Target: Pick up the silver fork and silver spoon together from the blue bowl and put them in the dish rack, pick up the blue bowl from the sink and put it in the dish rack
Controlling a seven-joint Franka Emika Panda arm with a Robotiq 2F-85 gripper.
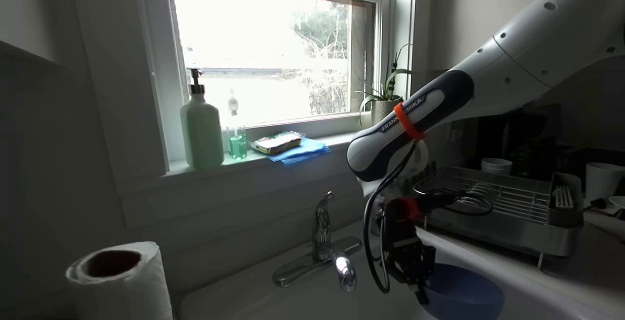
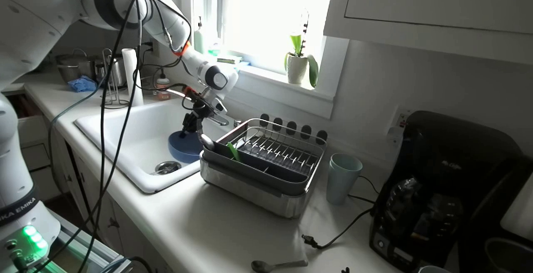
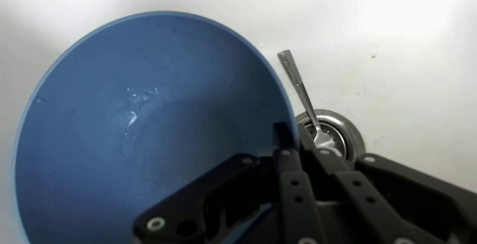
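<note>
1. Round, plain blue bowl (image 3: 149, 136): located inside the large white sink (image 2: 145, 139); contact with the basin floor cannot be determined.
2. Black fingers (image 3: 283, 134): narrow, clamping the bowl's rim, one on each side of the wall.
3. Slim silver utensil (image 3: 302, 91): lies outside the bowl, head over the round steel drain (image 3: 352, 128).
4. Rectangular metal wire dish rack (image 2: 250, 189): stands on the white tabletop (image 2: 216, 219), just beside the sink.

Daylight through the window (image 1: 254, 46) burns to white in both exterior views; the lower right of each lies dim. In an exterior view the faucet (image 1: 322, 248) catches a glint. In the wrist view, the sink (image 3: 402, 18) washes out at upper right, specks gleam inside the blue bowl (image 3: 156, 121), and the near-black gripper (image 3: 295, 136) looks soft.
</note>
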